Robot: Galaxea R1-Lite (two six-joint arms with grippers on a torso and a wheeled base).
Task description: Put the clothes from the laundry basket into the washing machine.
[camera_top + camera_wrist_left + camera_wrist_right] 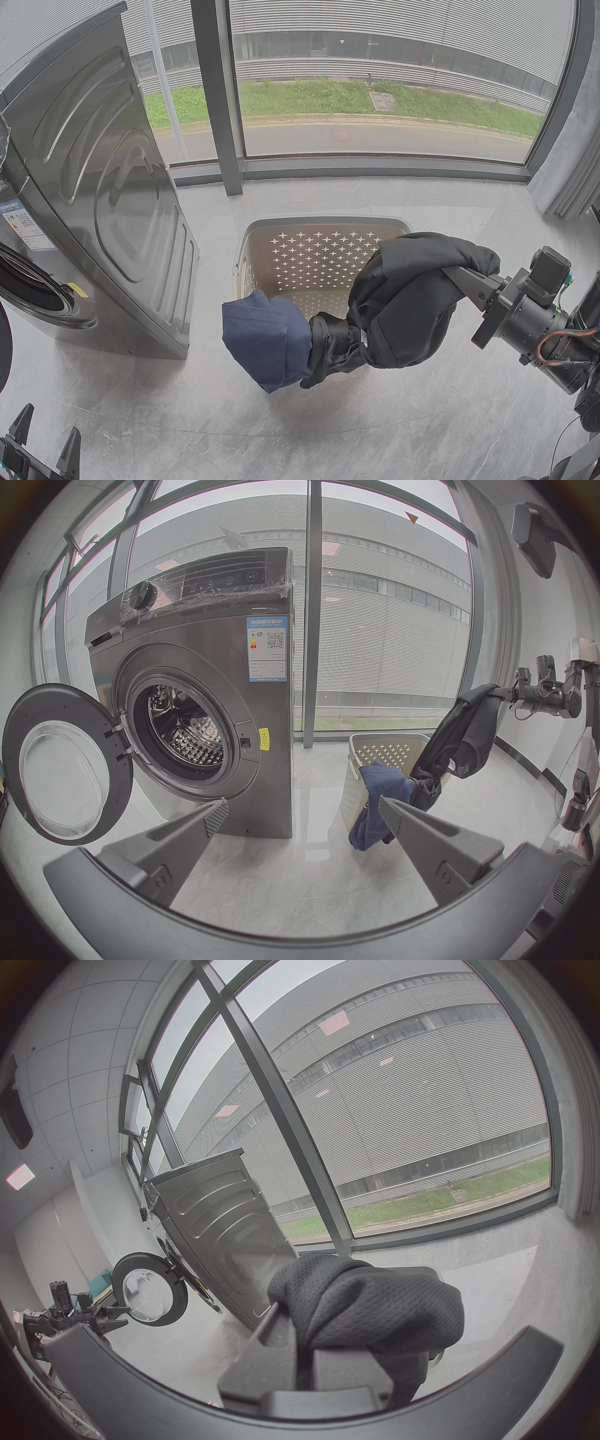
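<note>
1. Washing machine [112, 187]: grey front-loader standing on the floor at the robot's left, beside the window. Its round door [59, 774] is swung fully open and the drum mouth [181, 730] is unobstructed.

2. Laundry basket [312, 222]: pale, perforated, on the floor just beside the machine and straight ahead of the robot. The part of its bottom that shows is bare.

3. Black garment [406, 300]: held up above the basket's right side, hanging in a long fold down toward the near rim.

4. Blue garment [265, 337]: bunched at the basket's near rim, outside it, touching the black garment's lower end. Whether it is snagged on the black cloth or merely draped on the rim cannot be told.

5. Right gripper [456, 275]: above the basket's right side, fingers clamped together on the top of the black garment.

6. Left gripper [301, 805]: low and near the robot, facing the machine, fingers spread apart, holding nothing.

Step in hand, as judged: carrying the black garment from basket to drum.

Next move calls for: moving the whole robot back to face the open drum mouth, right arm held still, high enough that the trailing cloth clears the rim. The blue piece may come along or drop to the floor.
</note>
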